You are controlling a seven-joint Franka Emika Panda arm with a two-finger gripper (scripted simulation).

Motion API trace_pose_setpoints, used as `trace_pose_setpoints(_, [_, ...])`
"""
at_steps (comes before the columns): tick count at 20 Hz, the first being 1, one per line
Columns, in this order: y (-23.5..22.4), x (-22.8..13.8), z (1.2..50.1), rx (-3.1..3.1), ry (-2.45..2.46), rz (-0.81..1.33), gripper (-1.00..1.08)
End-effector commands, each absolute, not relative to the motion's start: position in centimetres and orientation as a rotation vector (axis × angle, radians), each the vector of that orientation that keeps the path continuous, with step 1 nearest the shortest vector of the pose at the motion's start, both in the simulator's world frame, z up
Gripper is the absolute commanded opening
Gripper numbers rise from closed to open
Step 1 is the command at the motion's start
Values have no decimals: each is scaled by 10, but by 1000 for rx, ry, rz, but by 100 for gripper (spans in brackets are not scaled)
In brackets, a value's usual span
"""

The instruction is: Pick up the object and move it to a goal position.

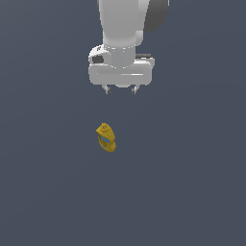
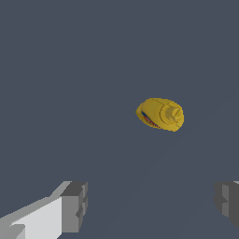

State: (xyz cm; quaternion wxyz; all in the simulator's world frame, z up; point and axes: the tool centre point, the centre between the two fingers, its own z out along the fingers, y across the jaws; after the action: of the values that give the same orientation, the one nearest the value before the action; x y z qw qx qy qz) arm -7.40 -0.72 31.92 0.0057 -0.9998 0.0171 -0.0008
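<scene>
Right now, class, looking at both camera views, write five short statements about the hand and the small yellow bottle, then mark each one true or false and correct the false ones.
1. The white robot hand holds the small mustard-yellow squeeze bottle. False: the bottle sits apart from the hand, ungripped.
2. The hand's fingers are spread apart. True.
3. The bottle carries a blue label patch. True.
4. A red cube lies beside the bottle. False: only the bottle shows on the dark grey surface.
5. In the wrist view the bottle sits between the fingertips. False: it lies away from them, nozzle cap facing the camera.
</scene>
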Motion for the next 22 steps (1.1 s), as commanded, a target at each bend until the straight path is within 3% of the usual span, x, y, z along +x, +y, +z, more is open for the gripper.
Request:
trace_pose_setpoints(1, [-7, -74, 319, -3130, 53, -3, 100])
trace_pose_setpoints(22, [-30, -77, 320, -3148, -25, 11, 100])
